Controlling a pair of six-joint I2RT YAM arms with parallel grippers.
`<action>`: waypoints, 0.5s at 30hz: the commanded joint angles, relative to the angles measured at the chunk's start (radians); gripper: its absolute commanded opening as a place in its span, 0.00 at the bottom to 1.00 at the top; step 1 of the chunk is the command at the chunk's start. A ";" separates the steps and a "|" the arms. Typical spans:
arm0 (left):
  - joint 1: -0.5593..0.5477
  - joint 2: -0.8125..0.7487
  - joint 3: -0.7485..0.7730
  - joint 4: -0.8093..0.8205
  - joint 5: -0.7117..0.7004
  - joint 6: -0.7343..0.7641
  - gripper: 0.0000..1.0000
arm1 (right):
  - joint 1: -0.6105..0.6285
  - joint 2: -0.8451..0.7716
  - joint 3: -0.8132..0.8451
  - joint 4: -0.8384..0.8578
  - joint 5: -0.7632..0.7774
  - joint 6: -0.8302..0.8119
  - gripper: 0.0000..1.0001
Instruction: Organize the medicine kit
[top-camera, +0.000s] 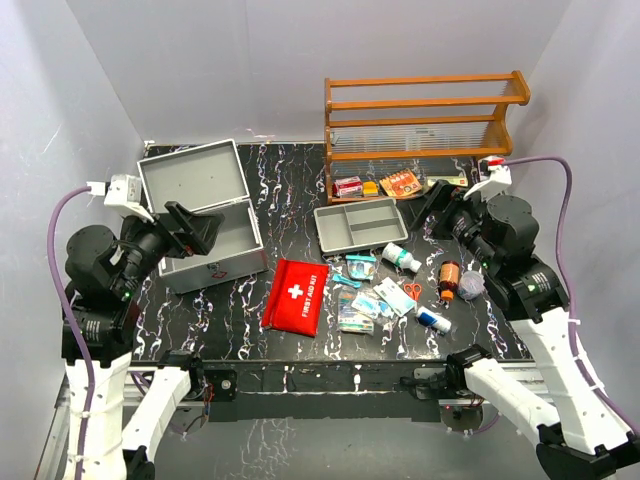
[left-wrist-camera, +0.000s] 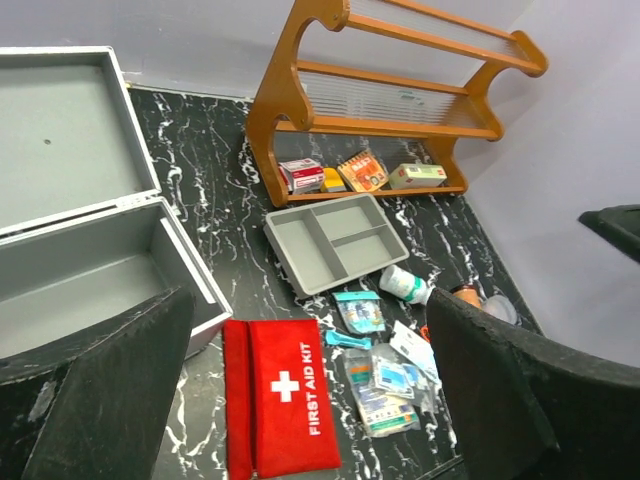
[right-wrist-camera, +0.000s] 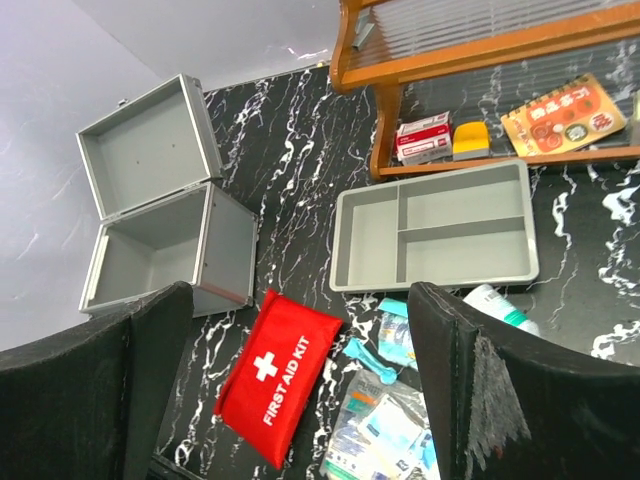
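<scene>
Left hand (left-wrist-camera: 310, 300): jaws wide apart, holding nothing, lower left.
Right hand (right-wrist-camera: 300, 290): jaws wide apart, holding nothing, right side.
Medicine kit (top-camera: 195, 178): silver-grey metal case, lid thrown back, left of centre on the black marbled surface (top-camera: 290, 190).
Shelf (top-camera: 425, 102): wooden, upper right.
Tray (top-camera: 345, 232): grey, divided, centre.
Pouch (top-camera: 297, 295): red, white cross, right of kit.

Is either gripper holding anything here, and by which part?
Nothing is held. The left gripper and the right gripper are both open and empty; the medicine kit stands open, untouched.
</scene>
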 joint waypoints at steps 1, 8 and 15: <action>0.009 -0.022 -0.046 0.055 0.020 -0.123 0.99 | -0.007 0.013 -0.032 0.087 -0.031 0.094 0.88; 0.011 -0.068 -0.143 0.093 0.163 -0.342 0.99 | -0.007 0.077 -0.065 -0.007 -0.119 0.228 0.85; 0.012 -0.162 -0.145 -0.013 0.214 -0.277 0.99 | -0.008 0.090 -0.204 -0.025 -0.265 0.291 0.81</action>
